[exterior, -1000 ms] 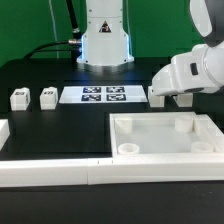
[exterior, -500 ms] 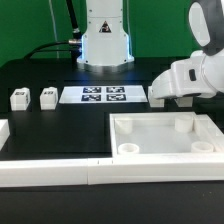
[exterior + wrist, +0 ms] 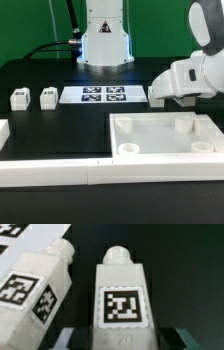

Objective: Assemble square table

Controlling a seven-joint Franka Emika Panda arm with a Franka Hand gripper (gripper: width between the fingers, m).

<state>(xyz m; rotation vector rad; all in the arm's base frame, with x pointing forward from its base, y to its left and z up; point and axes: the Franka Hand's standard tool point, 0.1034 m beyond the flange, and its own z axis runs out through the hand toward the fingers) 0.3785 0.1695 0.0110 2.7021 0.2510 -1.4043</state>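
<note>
In the wrist view a white leg [image 3: 125, 286] with a black-and-white tag lies on the black table, pointing away. My gripper [image 3: 125, 336] straddles its near end, with a dark finger [image 3: 85, 336] against each side, shut on it. A second tagged leg [image 3: 40, 286] lies close beside it, outside the jaws. In the exterior view the gripper [image 3: 170, 100] is low over the table at the exterior view's right, just behind the square table top [image 3: 160, 121], a white tray with a raised rim and round corner sockets. Two more legs [image 3: 19, 99] [image 3: 48, 97] stand at the exterior view's left.
The marker board [image 3: 104, 95] lies flat at the back middle, in front of the arm's base [image 3: 105, 40]. A long white rail [image 3: 60, 172] runs along the front edge. A white piece [image 3: 3, 130] shows at the exterior view's left edge.
The hand has sunk slightly toward the table beside the table top, then stayed in place. Nothing away from the gripper has moved.
</note>
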